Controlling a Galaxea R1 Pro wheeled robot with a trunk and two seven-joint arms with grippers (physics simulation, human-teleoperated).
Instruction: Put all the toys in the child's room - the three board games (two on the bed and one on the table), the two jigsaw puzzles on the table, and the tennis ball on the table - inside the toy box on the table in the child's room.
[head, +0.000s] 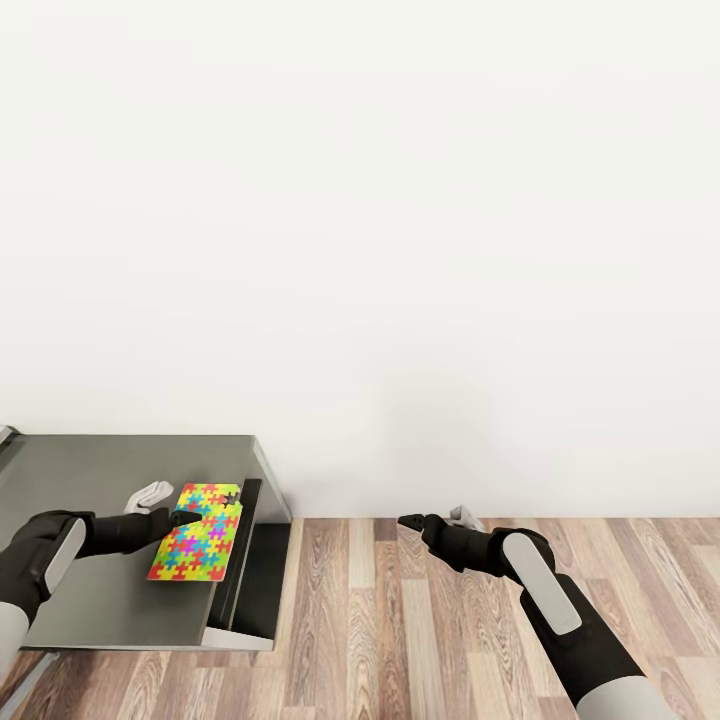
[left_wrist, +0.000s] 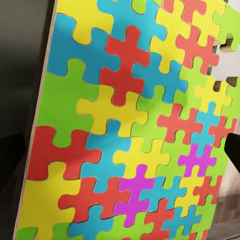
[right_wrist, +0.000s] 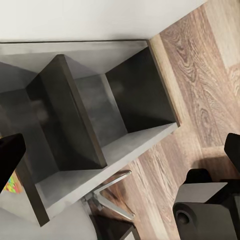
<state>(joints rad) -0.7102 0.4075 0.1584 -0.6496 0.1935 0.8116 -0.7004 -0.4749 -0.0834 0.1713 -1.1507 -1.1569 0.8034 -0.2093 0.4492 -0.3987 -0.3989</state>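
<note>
White wall and wood floor (head: 420, 640) surround a grey table (head: 90, 470) at the left. Over its right end the left gripper (head: 190, 518) is open above the jigsaw puzzle (head: 197, 532). Right of it, over the floor, the right gripper (head: 412, 522) hangs, fingers apart.

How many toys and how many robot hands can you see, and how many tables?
Jigsaw puzzle: 1
Robot grippers: 2, the left gripper and the right gripper
Grey table: 1
Total: 4
</note>
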